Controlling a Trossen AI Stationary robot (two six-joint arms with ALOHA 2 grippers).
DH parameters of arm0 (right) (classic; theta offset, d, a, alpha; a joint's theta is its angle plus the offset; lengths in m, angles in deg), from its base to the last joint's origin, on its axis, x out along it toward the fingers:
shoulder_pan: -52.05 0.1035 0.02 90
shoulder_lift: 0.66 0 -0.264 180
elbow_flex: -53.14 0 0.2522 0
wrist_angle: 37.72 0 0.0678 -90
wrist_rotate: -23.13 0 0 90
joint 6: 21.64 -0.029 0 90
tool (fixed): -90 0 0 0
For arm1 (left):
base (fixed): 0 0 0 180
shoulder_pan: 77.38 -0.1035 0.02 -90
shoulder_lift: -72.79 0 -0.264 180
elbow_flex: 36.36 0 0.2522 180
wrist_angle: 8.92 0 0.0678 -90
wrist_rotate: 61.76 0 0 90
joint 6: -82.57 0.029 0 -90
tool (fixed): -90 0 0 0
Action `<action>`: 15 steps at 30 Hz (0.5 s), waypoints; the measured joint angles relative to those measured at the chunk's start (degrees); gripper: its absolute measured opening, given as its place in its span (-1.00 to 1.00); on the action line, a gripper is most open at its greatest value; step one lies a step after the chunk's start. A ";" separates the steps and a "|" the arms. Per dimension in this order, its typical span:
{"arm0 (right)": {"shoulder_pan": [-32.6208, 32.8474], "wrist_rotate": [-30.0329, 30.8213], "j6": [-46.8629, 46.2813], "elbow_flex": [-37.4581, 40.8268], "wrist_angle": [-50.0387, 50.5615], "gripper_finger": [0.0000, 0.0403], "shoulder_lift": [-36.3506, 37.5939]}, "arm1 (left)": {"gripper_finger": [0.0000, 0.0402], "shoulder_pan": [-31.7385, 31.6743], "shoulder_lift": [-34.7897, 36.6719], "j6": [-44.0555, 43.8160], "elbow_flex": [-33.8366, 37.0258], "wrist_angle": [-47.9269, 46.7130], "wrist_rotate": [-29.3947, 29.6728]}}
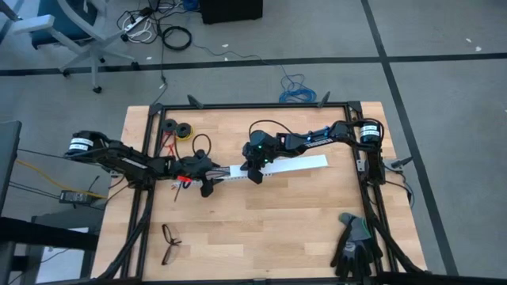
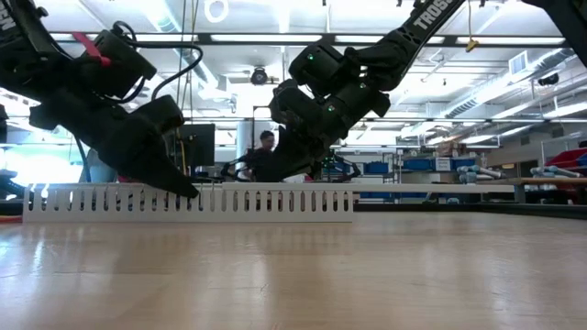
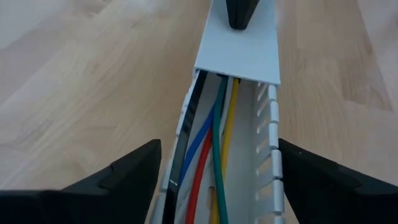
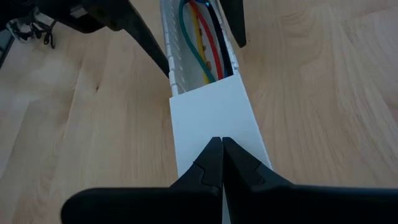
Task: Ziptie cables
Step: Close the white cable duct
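A long white slotted strip (image 1: 293,166) lies flat on the table. Its left part is uncovered and holds the cables (image 3: 211,149), in blue, red, green, yellow and black. A flat white cover (image 4: 214,112) closes the rest. My left gripper (image 3: 217,155) is open around the strip's uncovered part, with one finger outside each slotted wall. My right gripper (image 4: 221,142) is shut and its tips rest on the cover, near the strip's middle (image 1: 257,174). A thin dark strip (image 1: 176,193) lies on the wood by the left arm. My right gripper presses its shut fingertips (image 3: 239,15) down on the cover's flat top (image 4: 217,127), a short way back from the cover's edge beside the bare cables. The fingers slant down from the table's right side and lie along the strip. The cover sits on the strip. My left gripper's fingers (image 3: 134,177) stand close beside the strip's walls; whether they touch I cannot tell.
Black eyeglasses (image 1: 169,241) lie near the front left and dark gloves (image 1: 355,245) at the front right. Two tape rolls (image 1: 178,127) sit at the back left. A black frame (image 1: 261,105) runs round the table's edge.
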 joint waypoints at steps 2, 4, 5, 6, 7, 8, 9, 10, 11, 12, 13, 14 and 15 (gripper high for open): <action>0.00 0.02 0.02 0.00 -0.05 -1.00 0.00 | 0.54 0.00 -0.02 0.04 0.00 -0.02 0.01; 0.00 0.00 0.02 0.04 -0.20 -1.00 0.00 | 0.48 0.00 -0.28 0.05 0.00 0.06 -0.01; 0.00 0.00 0.02 0.04 -0.25 -1.00 0.00 | 0.44 0.00 -0.68 0.08 -0.02 0.29 0.03; 0.00 -0.06 0.02 0.04 -0.41 -1.00 0.00 | 0.40 0.00 -0.96 0.13 -0.04 0.40 0.19; 0.00 -0.08 -0.01 0.04 -0.77 -1.00 0.00 | 0.36 0.02 -1.43 0.23 -0.08 0.69 0.34; -0.01 -0.09 -0.14 0.05 -0.91 -1.00 0.00 | 0.33 0.02 -2.18 0.27 -0.13 1.34 0.41; -0.03 -0.05 -0.23 0.08 -1.01 -1.00 0.02 | 0.29 0.02 -2.88 0.31 -0.20 2.31 0.44; -0.07 0.02 -0.26 0.09 -1.20 -1.00 0.02 | 0.26 0.02 -3.52 0.28 -0.17 3.61 0.44; -0.11 0.15 -0.29 0.11 -1.62 -1.00 0.00 | 0.24 0.02 -4.12 0.27 -0.17 4.82 0.53; -0.11 0.25 -0.29 0.11 -2.21 -1.00 -0.01 | 0.23 0.02 -4.65 0.56 -0.13 6.03 0.69; -0.09 0.26 -0.28 0.09 -2.76 -1.00 -0.19 | 0.22 0.02 -5.04 1.47 -0.09 6.97 0.78; -0.06 0.19 -0.31 0.09 -3.57 -1.00 -0.53 | 0.22 0.02 -5.43 1.95 -0.07 7.75 0.81; -0.04 0.03 -0.52 0.11 -4.53 -1.00 -0.65 | 0.21 0.00 -5.63 2.42 -0.07 8.28 0.81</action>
